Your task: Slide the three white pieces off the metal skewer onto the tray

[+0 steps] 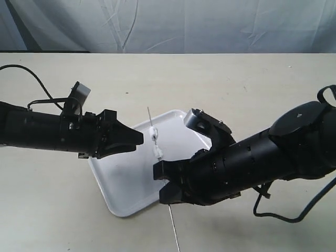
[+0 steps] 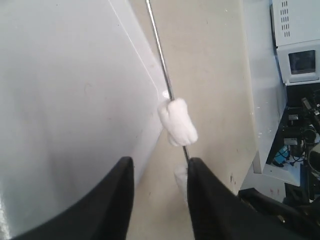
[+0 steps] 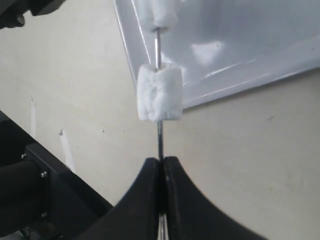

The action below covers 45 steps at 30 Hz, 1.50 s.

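Right gripper [image 1: 161, 181]: nearest the exterior lens, over the tray's [image 1: 123, 184] near edge. Jaws are pinched on the metal skewer [image 1: 173, 226].
Skewer: slants up over the tray. Butt end overhangs the table [image 1: 236, 79] past the tray's near edge, and the tip rises over the tray's far side.
White pieces [image 1: 157, 153]: threaded mid-rod above the tray middle. Two lumps are clear, a third can't be resolved.
Left gripper [image 1: 139, 138]: level with the pieces, over the tray's left edge, apart from the rod.
Arm pose: both forearms low and near-horizontal, converging over the tray.

Left wrist, fingers [image 2: 117, 200]: partly open, nothing held.
Left wrist, skewer [image 2: 159, 45]: runs along the tray [image 2: 65, 100] rim line and ends at the inner edge of one finger, off-centre in the gap.
Left wrist, pieces: one white piece [image 2: 178, 121] is just ahead of the fingertips. A second is half hidden by a finger.

Right wrist, fingers [image 3: 150, 195]: shut tight on the metal skewer [image 3: 159, 140].
Right wrist, pieces: one white piece [image 3: 159, 93] is just above the grip, at the tray [image 3: 250, 40] rim. Another sits further up over the tray.

Step (judgement): strip not started. No piece is off yet, and the left side is lining up.
Next (judgement): centre the left jaws on the rod behind a piece and close lightly. Then push toward the tip over the tray while the right side holds steady.
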Motion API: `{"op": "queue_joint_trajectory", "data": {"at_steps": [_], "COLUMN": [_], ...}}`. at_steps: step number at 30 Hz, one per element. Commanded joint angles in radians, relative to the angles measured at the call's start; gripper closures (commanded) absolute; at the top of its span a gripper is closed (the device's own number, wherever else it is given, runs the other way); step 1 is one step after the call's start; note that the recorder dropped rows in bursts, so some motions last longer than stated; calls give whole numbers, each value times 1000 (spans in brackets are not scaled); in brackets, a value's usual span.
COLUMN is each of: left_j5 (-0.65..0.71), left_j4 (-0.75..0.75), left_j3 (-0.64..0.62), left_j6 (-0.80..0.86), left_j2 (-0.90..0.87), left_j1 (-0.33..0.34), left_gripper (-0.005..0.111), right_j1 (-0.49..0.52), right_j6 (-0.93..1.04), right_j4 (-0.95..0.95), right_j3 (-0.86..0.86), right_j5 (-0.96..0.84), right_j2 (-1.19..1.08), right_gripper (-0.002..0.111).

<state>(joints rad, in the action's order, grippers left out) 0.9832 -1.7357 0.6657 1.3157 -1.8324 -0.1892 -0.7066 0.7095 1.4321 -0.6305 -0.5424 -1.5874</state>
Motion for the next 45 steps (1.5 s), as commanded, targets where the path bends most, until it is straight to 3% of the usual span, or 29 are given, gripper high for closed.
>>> {"op": "queue_joint_trajectory", "data": {"at_steps": [1, 6, 12, 20, 31, 45], "left_j5": [8, 48, 69, 66, 54, 66], "left_j4": [-9, -9, -9, -9, -9, -9], "left_j3": [9, 11, 16, 18, 18, 18], "left_j6": [1, -15, -26, -55, -49, -39], "left_j2": [0, 0, 0, 0, 0, 0], "left_j1": [-6, -6, -6, -6, -6, -6], "left_gripper": [71, 70, 57, 58, 81, 81], "right_j1": [-66, -114, -133, -133, -133, -133], "right_j6": [54, 55, 57, 61, 61, 65], "right_j4": [101, 128, 150, 165, 172, 173], "right_j3": [3, 3, 3, 3, 3, 3], "right_j5": [47, 91, 109, 94, 63, 29], "right_j2": [7, 7, 7, 7, 7, 7], "right_gripper": [109, 109, 109, 109, 109, 109]}}
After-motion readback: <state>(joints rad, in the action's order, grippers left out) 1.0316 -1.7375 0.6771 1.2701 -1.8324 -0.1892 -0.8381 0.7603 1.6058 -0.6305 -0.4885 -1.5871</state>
